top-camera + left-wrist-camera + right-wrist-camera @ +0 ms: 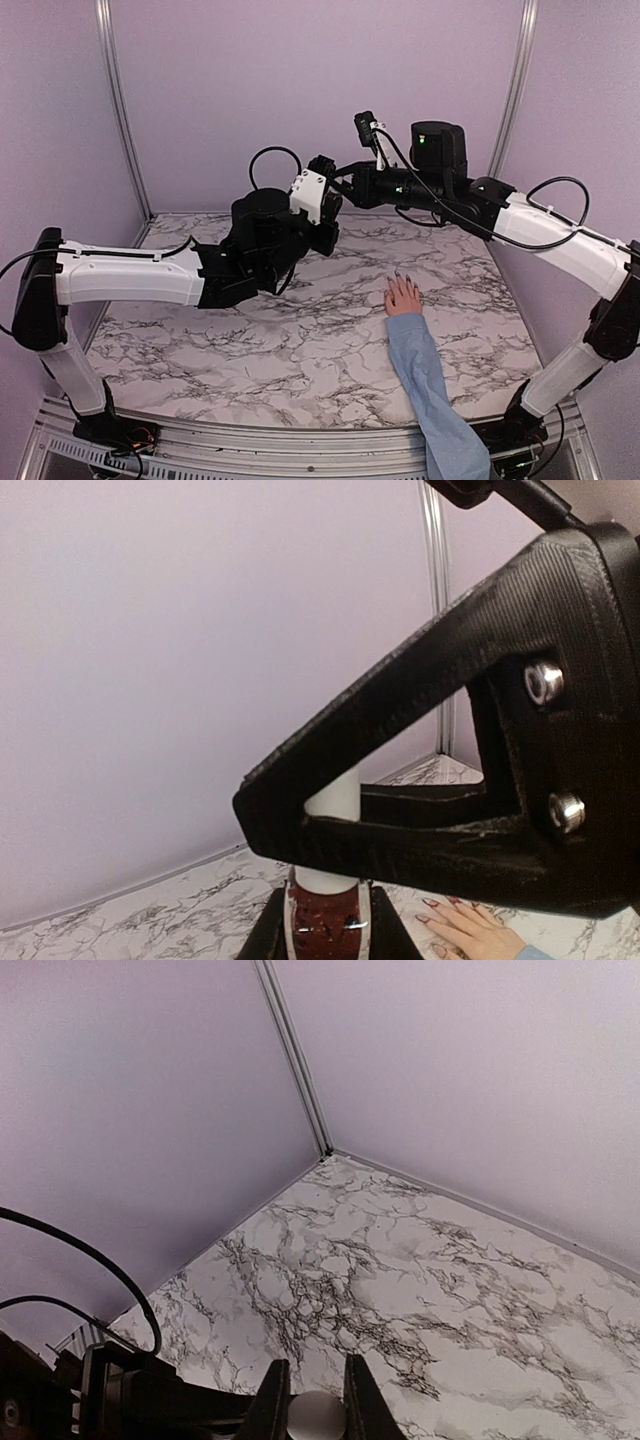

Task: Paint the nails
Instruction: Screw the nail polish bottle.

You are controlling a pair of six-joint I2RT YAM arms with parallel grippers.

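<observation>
Left end effector [323, 222] is clamped on a little bottle [325, 932] of dark red polish, held up off the marble desk [250, 350] around upper middle of the top view. Right end effector [341, 184] is pinched shut on its white cap [317, 1416]. The hand [403, 298] lies flat on the desk, right of centre, nails [397, 276] dark and pointing up-frame.

Nails [397, 275]: tiny, dark, on pinkish hand [403, 297] flat on marble table [300, 340].

No legible text, label, brand, number or sign in any view
</observation>
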